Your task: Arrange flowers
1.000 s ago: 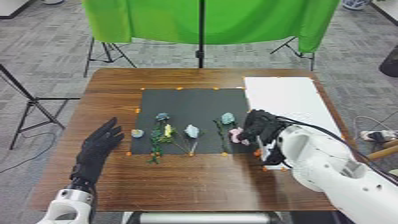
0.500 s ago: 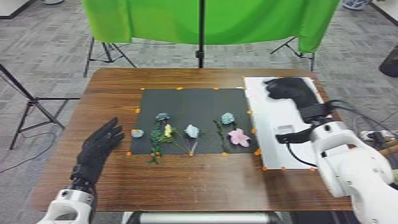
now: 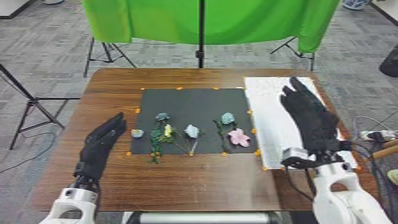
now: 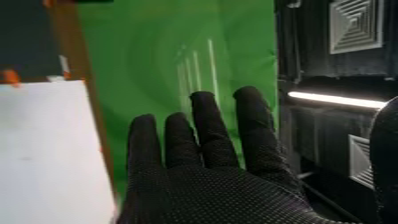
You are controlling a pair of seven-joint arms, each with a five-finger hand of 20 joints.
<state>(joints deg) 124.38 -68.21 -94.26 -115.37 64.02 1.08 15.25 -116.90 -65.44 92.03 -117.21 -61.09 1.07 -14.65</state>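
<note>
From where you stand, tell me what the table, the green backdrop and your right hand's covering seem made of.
Table: probably wood or a wood-look laminate, brown with visible grain and a slight sheen.
Green backdrop: likely matte cloth, hanging in soft folds.
Right hand: black fabric glove, its palm dotted with a fine texture.

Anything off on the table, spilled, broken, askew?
Nothing visibly spilled or broken. One oddity: a leafy green stem pokes past the dark mat's near edge onto the bare wood, so it looks slightly misplaced.

I see a bright strip light (image 4: 338,99) glaring between the fingers (image 4: 211,132) and thumb (image 4: 386,150). Pale streaks (image 4: 212,62) shine on green cloth (image 4: 124,45) beyond the fingertips.
</note>
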